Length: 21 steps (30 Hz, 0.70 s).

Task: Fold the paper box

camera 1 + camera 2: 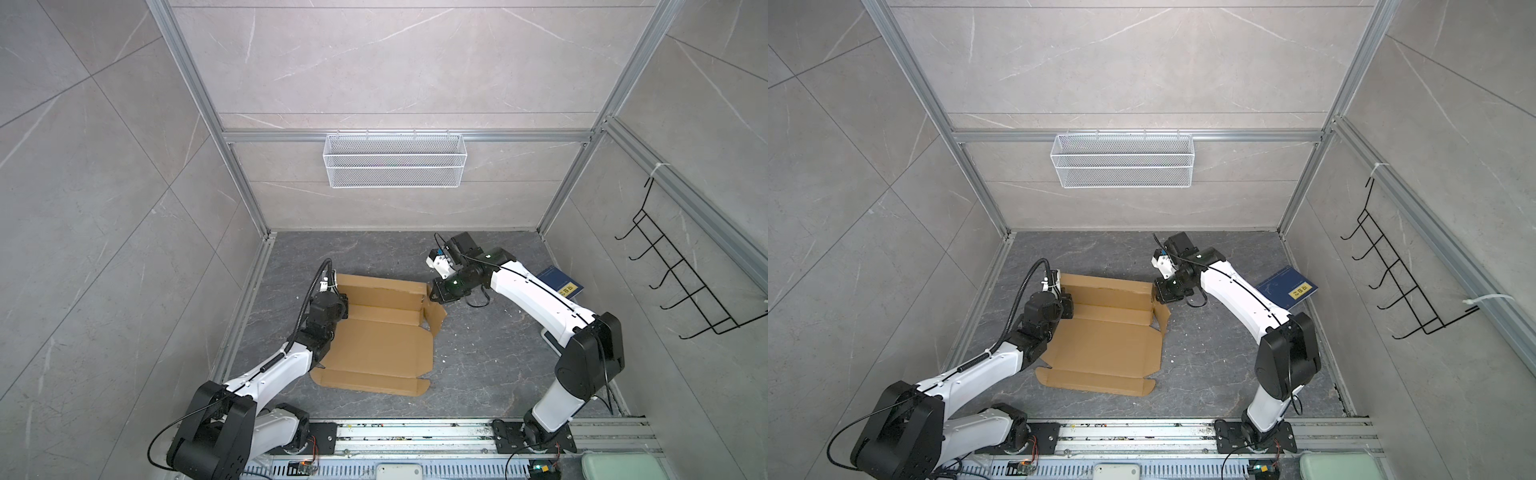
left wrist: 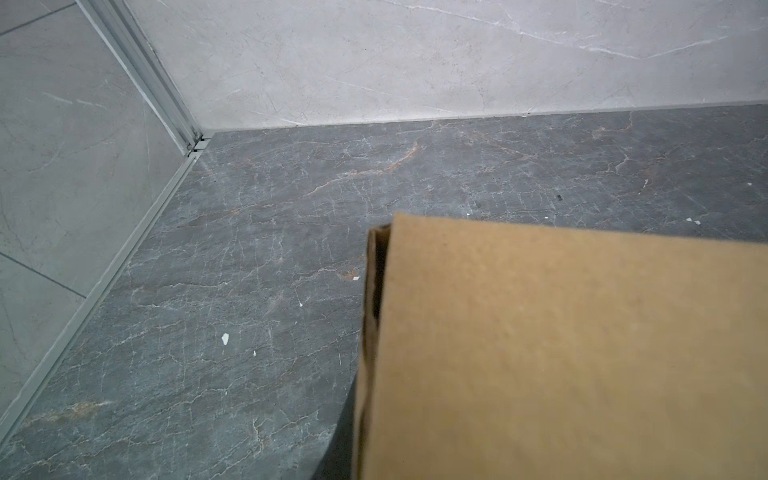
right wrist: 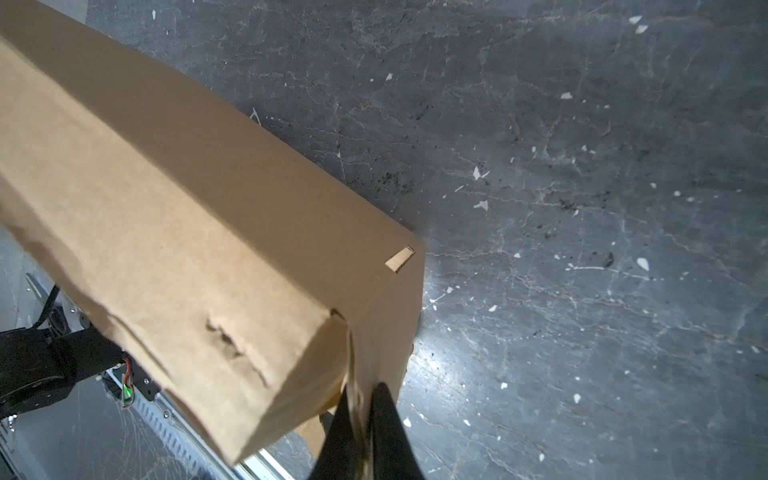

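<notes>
The paper box (image 1: 382,345) (image 1: 1104,345) is a brown cardboard sheet lying on the dark table, with its rear wall folded up and the front flaps flat. My right gripper (image 1: 432,295) (image 1: 1156,296) is at the rear right corner. In the right wrist view it (image 3: 360,409) is shut on the thin side flap of the paper box (image 3: 187,228). My left gripper (image 1: 343,305) (image 1: 1068,305) sits at the rear wall's left end. In the left wrist view the paper box (image 2: 582,353) covers its fingers, which look shut on that doubled wall.
A dark blue book (image 1: 561,282) (image 1: 1287,291) lies by the right wall behind the right arm. A white wire basket (image 1: 395,160) hangs on the back wall and a black hook rack (image 1: 685,282) on the right wall. An aluminium rail (image 1: 415,432) runs along the front.
</notes>
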Motion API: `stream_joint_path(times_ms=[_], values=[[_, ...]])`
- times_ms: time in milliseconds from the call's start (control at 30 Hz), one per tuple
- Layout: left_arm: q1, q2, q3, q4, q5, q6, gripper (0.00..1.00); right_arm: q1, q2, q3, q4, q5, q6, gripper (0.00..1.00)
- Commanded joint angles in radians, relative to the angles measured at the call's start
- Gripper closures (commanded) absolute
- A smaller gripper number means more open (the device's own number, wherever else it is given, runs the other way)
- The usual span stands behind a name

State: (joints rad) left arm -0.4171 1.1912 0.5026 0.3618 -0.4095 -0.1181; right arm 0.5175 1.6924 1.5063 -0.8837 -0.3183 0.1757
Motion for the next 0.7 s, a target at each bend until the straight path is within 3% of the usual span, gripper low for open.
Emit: stream_joint_path(times_ms=[0, 267, 400, 500, 667], values=[[-0.001, -0.021, -0.014, 0.062, -0.032, -0.04, 1.0, 0.013, -0.05, -0.026, 0.058, 0.006, 0.095, 0.89], [-0.004, -0.034, -0.04, 0.068, -0.024, -0.1, 1.0, 0.015, -0.032, -0.038, 0.166, -0.097, 0.234, 0.88], [-0.002, -0.045, -0.052, 0.068, -0.031, -0.11, 1.0, 0.017, -0.019, -0.031, 0.141, -0.043, 0.237, 0.86], [-0.005, -0.038, -0.057, 0.071, -0.028, -0.122, 1.0, 0.022, -0.034, -0.105, 0.231, -0.043, 0.288, 0.85], [-0.004, -0.023, -0.063, 0.074, -0.031, -0.122, 1.0, 0.022, -0.05, -0.165, 0.331, -0.069, 0.273, 0.72]])
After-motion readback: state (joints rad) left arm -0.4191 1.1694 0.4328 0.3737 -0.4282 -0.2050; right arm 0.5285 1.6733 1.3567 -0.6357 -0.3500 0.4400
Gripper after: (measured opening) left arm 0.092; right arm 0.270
